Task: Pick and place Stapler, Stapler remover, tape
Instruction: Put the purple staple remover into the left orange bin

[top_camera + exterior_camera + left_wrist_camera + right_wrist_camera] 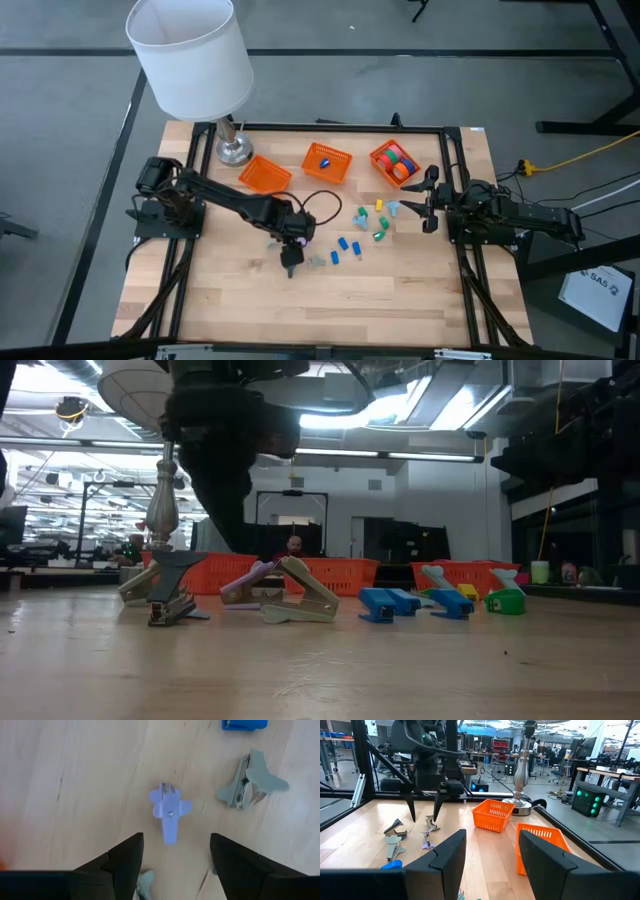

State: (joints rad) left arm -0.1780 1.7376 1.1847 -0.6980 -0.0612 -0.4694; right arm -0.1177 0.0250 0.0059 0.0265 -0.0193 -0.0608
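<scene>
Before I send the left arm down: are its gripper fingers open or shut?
Open. In the left wrist view the left gripper has its two fingers spread apart above the table, with the purple staple remover lying untouched just ahead of the gap.

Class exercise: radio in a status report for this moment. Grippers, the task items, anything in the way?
Left gripper open over purple staple remover. Right gripper open, waiting by the right edge. Grey staple remover close beside target.

"SA5" on a white sheet (597, 287) on the floor beside the table's right edge.
</scene>
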